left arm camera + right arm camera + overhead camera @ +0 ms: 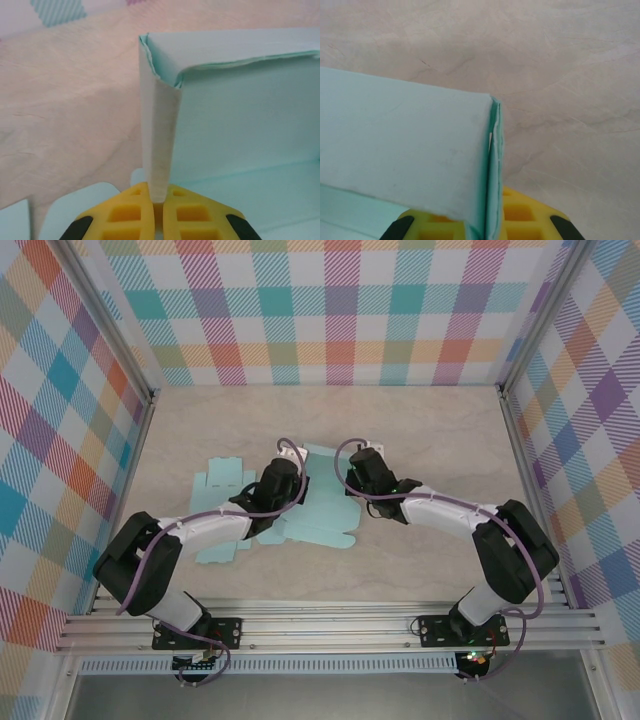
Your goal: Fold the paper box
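A pale teal paper box blank point(322, 512), partly raised, is seen near the middle of the beige wood-grain table point(430, 430), between the two arm tips. Flat teal panels with notched tabs point(215, 485) are spread on the table to its left, partly under the left arm; whether they are joined to the raised part cannot be told from above.

The left gripper point(288, 478) is placed at the box's left side. In the left wrist view the left gripper point(157, 200) is pressed together on a narrow upright teal side flap point(160, 135), which is pinched at its lower end between the yellow ribbed fingers point(131, 212). The flap stands nearly vertical. A wide teal wall point(245, 125) is met at the flap's top corner, where the edges are slightly crumpled. The flat base of the box point(260, 195) is seen below that wall, and bare table point(65, 110) to the left.

The right gripper point(360, 476) is placed at the box's right side. In the right wrist view the right gripper point(490, 225) is closed on a doubled teal edge point(495, 165), two paper layers being held together between the yellow fingers point(530, 215). A broad teal panel point(405, 145) runs leftward from that edge. Table surface point(555, 65) is seen beyond it.

The work area is enclosed by pastel plaid walls point(340, 310). Purple cables point(250, 512) are routed along both arms.
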You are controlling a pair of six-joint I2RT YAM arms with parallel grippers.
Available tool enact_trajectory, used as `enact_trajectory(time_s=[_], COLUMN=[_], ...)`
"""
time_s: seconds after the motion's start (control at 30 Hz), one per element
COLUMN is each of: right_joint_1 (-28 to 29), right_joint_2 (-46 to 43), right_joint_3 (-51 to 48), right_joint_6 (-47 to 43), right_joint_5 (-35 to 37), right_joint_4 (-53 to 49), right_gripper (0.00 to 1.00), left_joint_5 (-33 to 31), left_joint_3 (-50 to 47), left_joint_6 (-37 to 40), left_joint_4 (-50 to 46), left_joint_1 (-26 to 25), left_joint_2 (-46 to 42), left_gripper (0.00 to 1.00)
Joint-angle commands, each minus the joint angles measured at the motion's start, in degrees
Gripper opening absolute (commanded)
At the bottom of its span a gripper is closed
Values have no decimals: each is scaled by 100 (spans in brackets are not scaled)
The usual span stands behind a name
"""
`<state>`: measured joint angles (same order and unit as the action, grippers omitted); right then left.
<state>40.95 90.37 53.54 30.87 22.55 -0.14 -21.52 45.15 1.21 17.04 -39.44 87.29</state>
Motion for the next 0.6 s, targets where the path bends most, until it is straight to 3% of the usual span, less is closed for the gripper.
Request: enact_trajectory(time_s=[0.0,0.07,0.13,0.23,0.3,0.37,0.47,0.57], right_joint_1=[333,382,422,436,437,429,434,431], right_joint_2=[74,134,191,226,244,268,329,397], right_joint_3=[264,346,409,421,438,471,588,731], right_joint_6=[204,362,499,667,734,745,689,609], right_joint_5=[-315,-306,-284,-199,-143,-85,-45,-39], right_joint_4=[-107,-169,-225,-262,-280,-285,-398,-594], right_gripper=[0,0,0,0,0,0,0,0], left_joint_5=[-1157,-1941,-2912,-3417,-3502,-3004,-1421,-352], left_joint_3=[9,137,409,678,796,806,487,226], left_joint_6=[-190,-508,-1411,-2323,-2515,-2469,-1813,-1389], left_joint_4=[982,858,148,-739,-994,-941,-66,349], left_joint_1=[-273,-309,-254,-152,-113,-28,51,68], left_joint_2=[107,204,253,229,245,234,97,-115], left_gripper=[6,5,0,0,0,0,11,19])
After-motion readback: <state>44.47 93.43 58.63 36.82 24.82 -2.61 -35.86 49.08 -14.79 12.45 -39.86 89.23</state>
